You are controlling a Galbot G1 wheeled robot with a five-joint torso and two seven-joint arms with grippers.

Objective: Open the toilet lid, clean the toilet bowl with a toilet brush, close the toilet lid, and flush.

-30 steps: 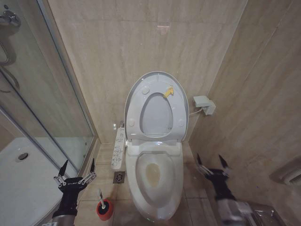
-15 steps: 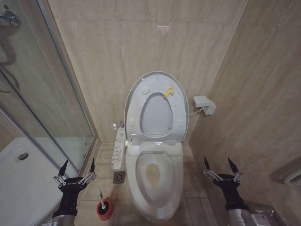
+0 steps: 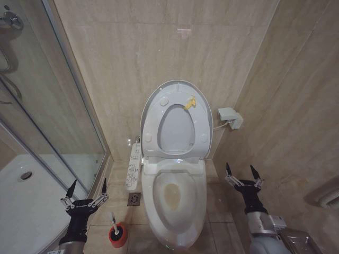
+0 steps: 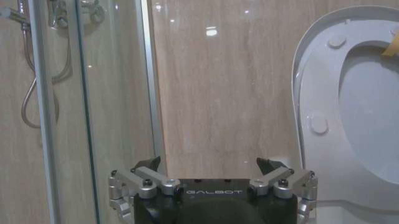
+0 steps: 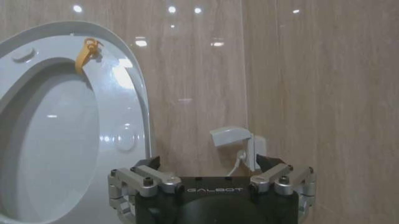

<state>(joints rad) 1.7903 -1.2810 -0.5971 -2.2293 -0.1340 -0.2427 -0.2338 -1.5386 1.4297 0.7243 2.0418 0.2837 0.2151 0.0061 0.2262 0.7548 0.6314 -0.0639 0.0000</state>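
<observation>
Standing upright, toilet lid [image 3: 176,90] — right pincer [image 3: 239,174] beside, fingers spread, apart

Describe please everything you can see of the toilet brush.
The toilet brush has a slim white stick handle that rises, slightly tilted, out of a small round red holder cup. Its head sits hidden inside the cup. It stands on the tiled floor, left of the toilet bowl and apart from it. Nothing grips it: the left gripper hovers open, above and to its left.

One toilet brush [image 3: 113,223], two grippers (one toilet bowl [image 3: 175,211]).
</observation>
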